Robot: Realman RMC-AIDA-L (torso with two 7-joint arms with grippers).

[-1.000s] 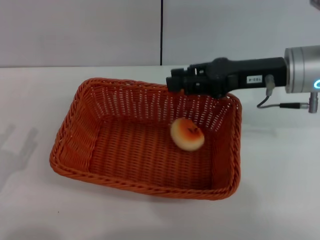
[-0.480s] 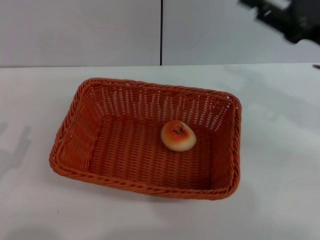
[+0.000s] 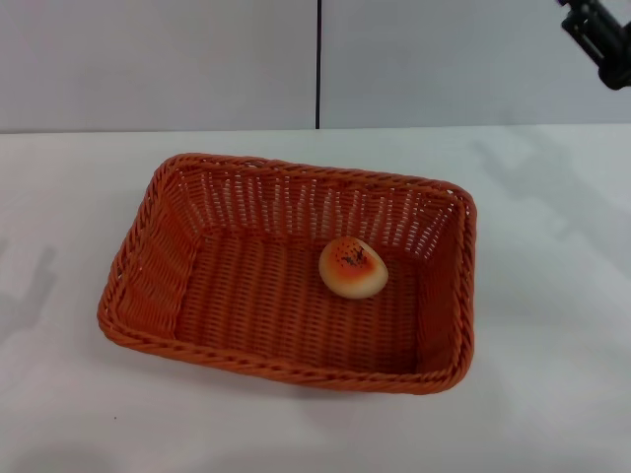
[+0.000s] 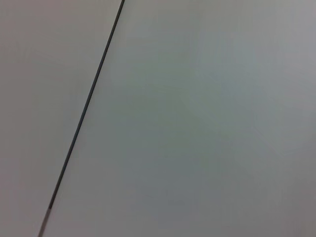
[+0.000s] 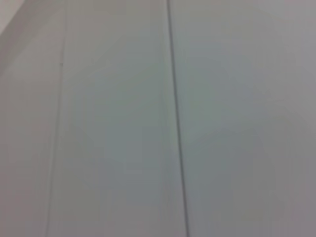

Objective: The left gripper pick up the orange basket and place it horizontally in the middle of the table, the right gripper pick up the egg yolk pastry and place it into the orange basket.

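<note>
The table is white and flat, and a pale grey wall stands behind its far edge. A thin dark line runs straight down the wall to the table's far edge, about halfway along it.

Going from left to right, the left part of the table is bare, with only a faint grey shadow by the left edge. Then comes the basket, big and orange, sitting flat about in the middle of the table with its long sides running left to right. Its near long side has bare table in front of it. The pastry lies inside the basket on the woven floor, a bit right of the basket's middle and nearer the far wall. Its brown top with dark specks faces up. Nothing covers it and nothing touches it but the basket.

Past the basket the right part of the table is bare too, with soft shadows on it.

The right gripper is high up at the top right corner of the head view, in front of the wall, well apart from the pastry and the basket. It holds nothing. Only its black tip shows, so whether its fingers are open or closed is not clear.

Both wrist views show only the grey wall and a dark line
</note>
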